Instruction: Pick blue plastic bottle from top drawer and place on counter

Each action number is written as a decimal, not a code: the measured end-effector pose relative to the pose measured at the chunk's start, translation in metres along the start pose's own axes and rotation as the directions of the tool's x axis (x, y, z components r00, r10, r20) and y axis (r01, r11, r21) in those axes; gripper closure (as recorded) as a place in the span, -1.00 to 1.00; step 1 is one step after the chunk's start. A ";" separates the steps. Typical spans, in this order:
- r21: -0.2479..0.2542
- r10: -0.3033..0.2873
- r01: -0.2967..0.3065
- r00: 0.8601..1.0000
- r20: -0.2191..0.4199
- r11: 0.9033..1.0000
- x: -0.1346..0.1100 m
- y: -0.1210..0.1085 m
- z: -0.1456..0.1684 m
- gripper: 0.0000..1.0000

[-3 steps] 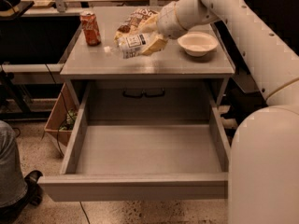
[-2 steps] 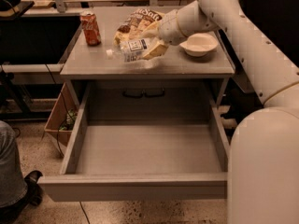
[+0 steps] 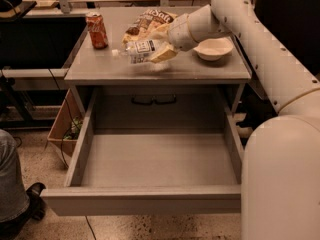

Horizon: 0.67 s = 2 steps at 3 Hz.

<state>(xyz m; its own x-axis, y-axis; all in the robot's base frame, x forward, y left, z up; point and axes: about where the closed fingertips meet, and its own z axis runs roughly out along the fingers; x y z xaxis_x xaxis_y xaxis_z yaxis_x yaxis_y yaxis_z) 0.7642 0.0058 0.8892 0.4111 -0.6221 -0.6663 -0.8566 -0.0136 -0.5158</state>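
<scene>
The blue plastic bottle (image 3: pixel 139 50) is a small clear bottle with a white cap pointing left. It lies on its side in my opening gripper (image 3: pixel 159 48), just above the middle of the counter (image 3: pixel 200 70), and casts a shadow on it. My gripper is opening around the bottle's right end, one finger above and one below. My arm reaches in from the upper right. The top drawer (image 3: pixel 145 202) is pulled fully open below the counter, and its grey floor is bare.
A red soda can (image 3: pixel 97 30) stands at the counter's back left. A chip bag (image 3: pixel 150 20) lies behind the bottle. A white bowl (image 3: pixel 213 48) sits at the right. A person's leg (image 3: pixel 12 184) and a cardboard box (image 3: pixel 64 129) are on the left of the cabinet.
My gripper is now letting go of the bottle at almost the same spot over the counter. My forearm has barely moved.
</scene>
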 end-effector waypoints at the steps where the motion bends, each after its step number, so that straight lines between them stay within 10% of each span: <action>1: 0.000 0.000 0.000 1.000 0.000 1.000 0.000 0.000 0.000 -1.00; 2: -0.019 0.025 -0.025 0.999 0.025 1.000 -0.020 0.010 -0.009 -1.00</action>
<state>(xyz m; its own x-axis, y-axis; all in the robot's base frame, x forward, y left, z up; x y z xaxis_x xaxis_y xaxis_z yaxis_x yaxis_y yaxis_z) 0.7442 0.0110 0.9018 0.3972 -0.6024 -0.6923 -0.8721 -0.0129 -0.4892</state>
